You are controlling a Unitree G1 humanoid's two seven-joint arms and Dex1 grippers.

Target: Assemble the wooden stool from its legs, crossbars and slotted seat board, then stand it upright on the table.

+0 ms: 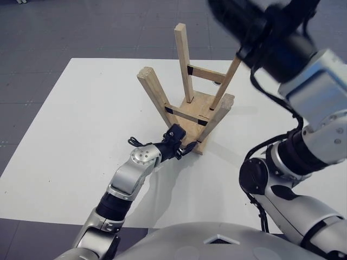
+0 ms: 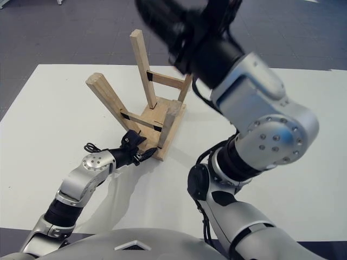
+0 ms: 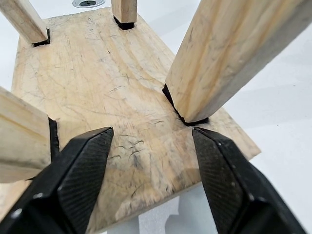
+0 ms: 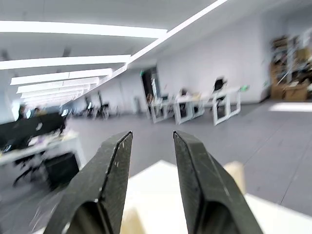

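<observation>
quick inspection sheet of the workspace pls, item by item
surface: white table, stool near its middle
job's things: wooden stool assembled, upside down on its seat board
clutter: round metal disc past the board
grippers: left tool open at the board's near edge, beside a leg; right tool open, up high, holding nothing
cables: black loop at left wrist
surroundings: grey floor; desks in the room behind

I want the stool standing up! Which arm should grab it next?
Probably left. The left gripper is open at the edge of the seat of the stool; the right gripper is raised high, pointing away.
</observation>
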